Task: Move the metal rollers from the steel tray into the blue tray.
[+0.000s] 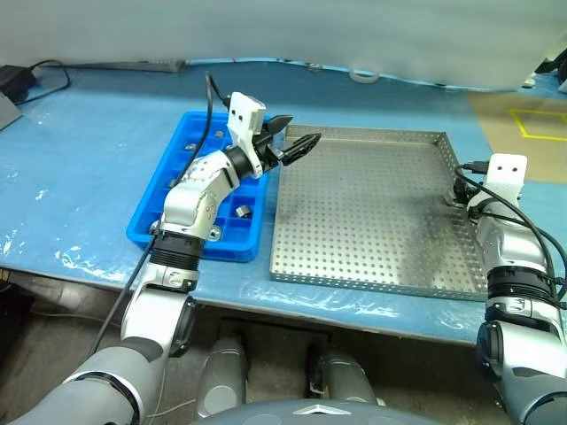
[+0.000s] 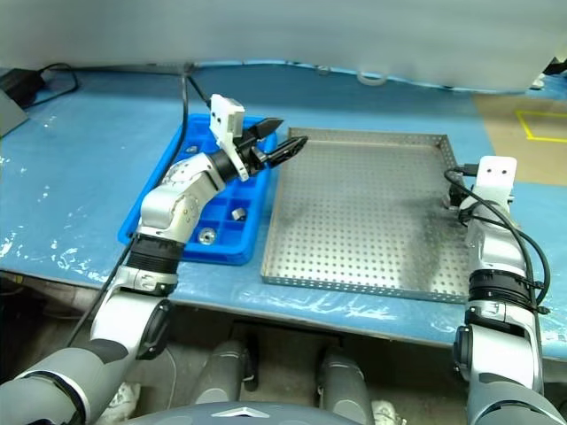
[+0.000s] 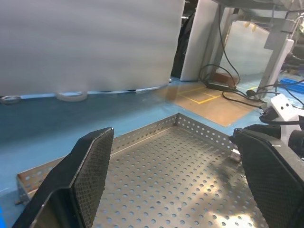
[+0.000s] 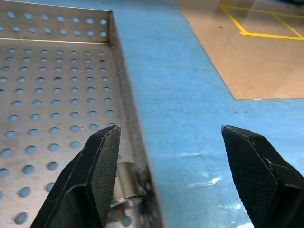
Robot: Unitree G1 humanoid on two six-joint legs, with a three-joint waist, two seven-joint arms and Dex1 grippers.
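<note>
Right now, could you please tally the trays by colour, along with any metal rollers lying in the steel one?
Blue tray: 1
Steel tray: 1
Metal rollers in the steel tray: 1, against its right wall
Total: 3

Blue tray (image 1: 182, 190), perforated silver tray (image 1: 372, 212)

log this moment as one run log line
left pincer: open, empty | right pincer: open, straddling steel tray wall by a roller | blue tray: holds rollers
</note>
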